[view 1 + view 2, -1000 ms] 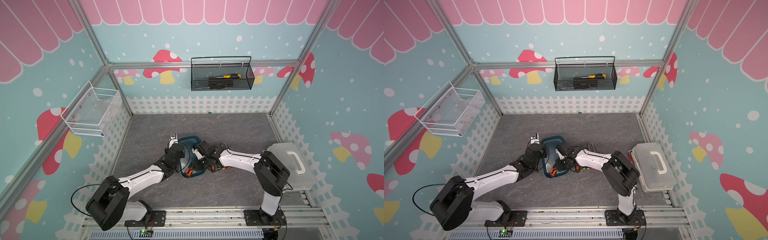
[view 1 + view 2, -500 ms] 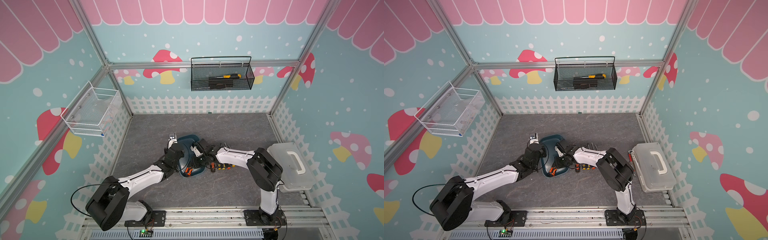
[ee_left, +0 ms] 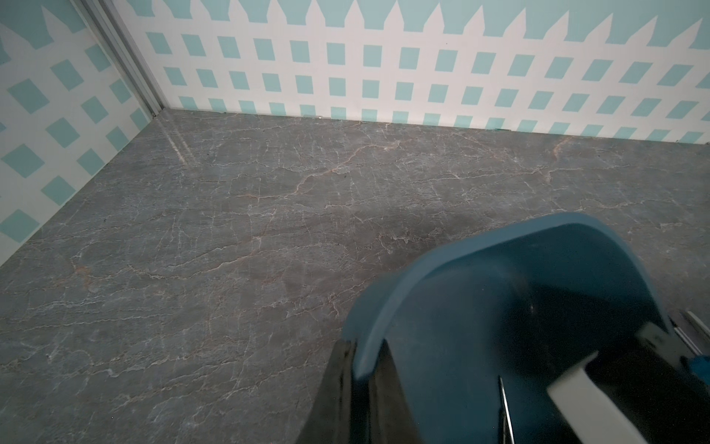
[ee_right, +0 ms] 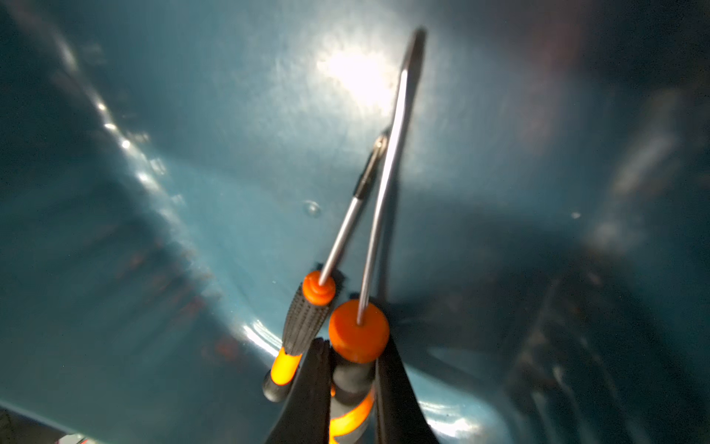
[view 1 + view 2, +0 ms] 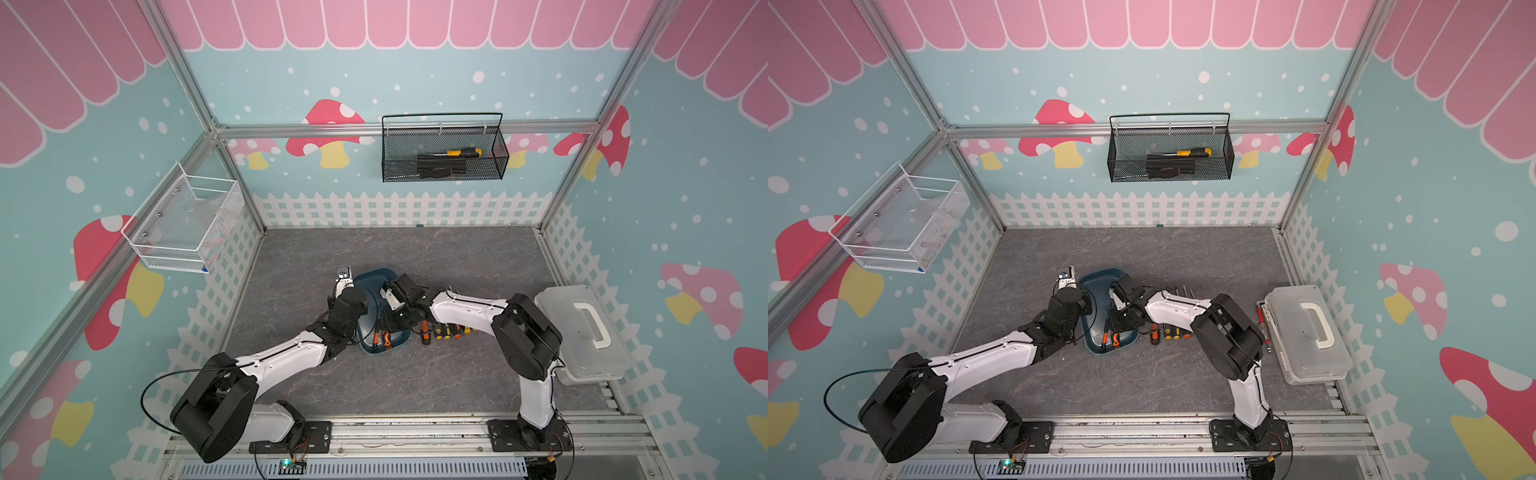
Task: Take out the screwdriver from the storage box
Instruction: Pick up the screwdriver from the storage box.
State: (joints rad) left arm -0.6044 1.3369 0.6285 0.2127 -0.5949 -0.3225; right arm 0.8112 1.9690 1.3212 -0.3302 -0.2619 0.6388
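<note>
The right claw (image 4: 353, 371) is pinching the screwdriver (image 4: 359, 330) at its handle, just behind the orange collar, with one finger on each side. I think it takes the thick handle because the thin shaft would slip. The screwdriver lies inside the box (image 4: 134, 230), close beside another screwdriver (image 4: 307, 319). Its long axis runs along the box's length, with the handle at the near end and the tip toward the back wall. The left claw (image 3: 363, 369) is pinching the box's rim, probably so the box does not slide during the lift.
</note>
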